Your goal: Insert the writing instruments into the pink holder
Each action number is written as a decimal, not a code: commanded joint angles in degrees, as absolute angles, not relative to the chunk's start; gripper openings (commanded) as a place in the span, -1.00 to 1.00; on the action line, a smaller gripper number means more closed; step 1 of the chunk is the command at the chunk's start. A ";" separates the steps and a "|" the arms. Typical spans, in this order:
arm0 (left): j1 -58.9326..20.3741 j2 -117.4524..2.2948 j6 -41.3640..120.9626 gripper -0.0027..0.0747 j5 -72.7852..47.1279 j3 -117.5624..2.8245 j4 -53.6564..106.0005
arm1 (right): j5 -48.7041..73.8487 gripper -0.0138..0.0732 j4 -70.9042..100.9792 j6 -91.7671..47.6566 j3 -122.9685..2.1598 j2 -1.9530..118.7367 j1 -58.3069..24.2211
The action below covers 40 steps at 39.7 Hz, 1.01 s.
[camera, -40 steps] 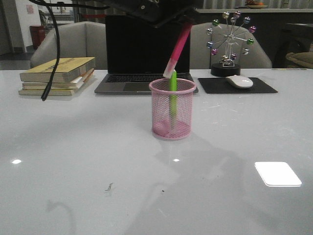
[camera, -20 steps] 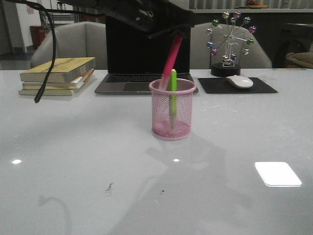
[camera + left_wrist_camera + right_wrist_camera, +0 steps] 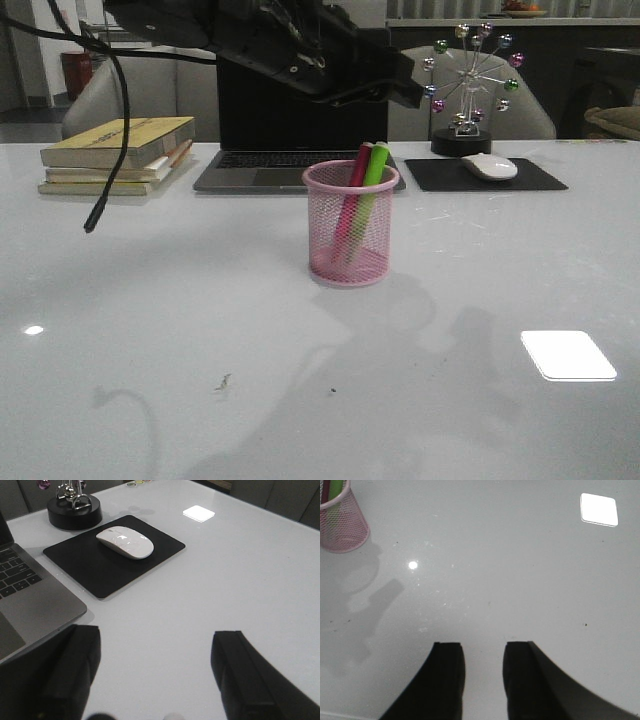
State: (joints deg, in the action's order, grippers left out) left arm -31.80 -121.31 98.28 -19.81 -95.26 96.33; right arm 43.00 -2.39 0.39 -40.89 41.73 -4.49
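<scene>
Markers both in the pink cup, my left hand spread and holding nothing.

From the front I see the pink marker point(image 3: 349, 205) and green marker point(image 3: 368, 196) leaning side by side inside the mesh cup point(image 3: 350, 238) on the worktop point(image 3: 200, 330), with the left arm point(image 3: 270, 45) hanging above it before the laptop point(image 3: 290, 120). That view shows the fingers; the left wrist camera shows the left hand point(image 3: 155, 675) wide apart over bare worktop, near the mouse point(image 3: 125, 541) on its black pad point(image 3: 112, 555). The right wrist camera alone shows my right hand point(image 3: 482, 677), fingers apart with a narrow gap, gripping nothing, the cup well off in the corner.
</scene>
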 commanded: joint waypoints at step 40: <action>-20.24 -91.11 93.54 -0.16 2.84 -91.43 95.52 | 39.48 0.08 -2.87 0.00 -42.62 41.51 -4.17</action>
